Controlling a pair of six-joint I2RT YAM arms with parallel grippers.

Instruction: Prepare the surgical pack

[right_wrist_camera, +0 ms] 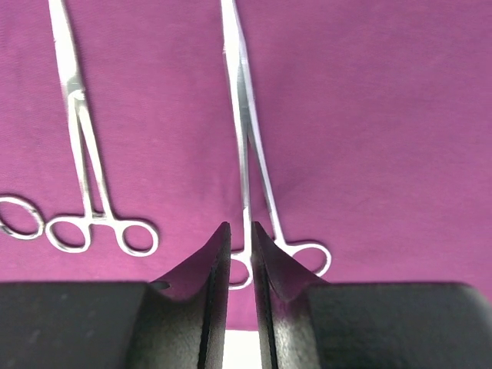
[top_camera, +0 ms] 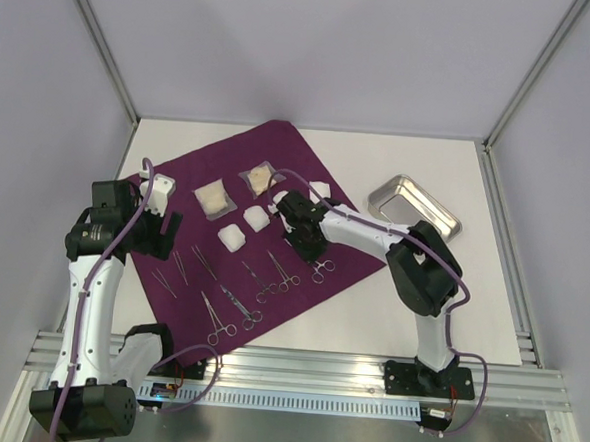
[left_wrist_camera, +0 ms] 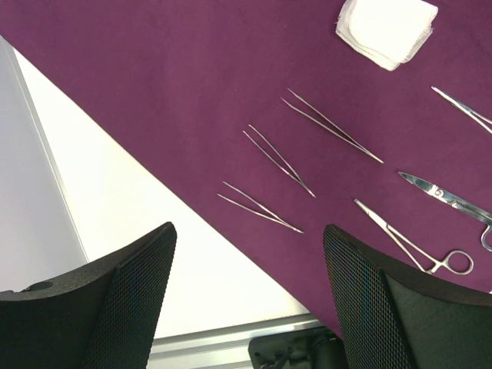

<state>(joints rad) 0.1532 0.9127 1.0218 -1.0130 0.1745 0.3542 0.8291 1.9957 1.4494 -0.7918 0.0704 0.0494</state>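
The dark-purple cloth (top_camera: pixel 279 150) lies spread on the table. Two tan packets (top_camera: pixel 214 198) and white gauze pads (top_camera: pixel 232 237) sit on its far half, and several forceps (top_camera: pixel 232 302) lie in a row on its near half. My right gripper (right_wrist_camera: pixel 241 228) hangs low over the rightmost forceps (right_wrist_camera: pixel 246 138). Its fingers stand a narrow gap apart, straddling one shank just above the rings without pinching it. From above, the right gripper (top_camera: pixel 308 247) is near the cloth's right edge. My left gripper (left_wrist_camera: pixel 248 227) is wide open and empty over the cloth's left edge, near thin tweezers (left_wrist_camera: pixel 261 207).
The shiny steel tray (top_camera: pixel 413 205) sits on bare white table to the right of the cloth. Another pair of ringed forceps (right_wrist_camera: pixel 81 154) lies left of the right gripper. A gauze pad (left_wrist_camera: pixel 384 27) lies beyond the tweezers. Grey walls and aluminium rails surround the table.
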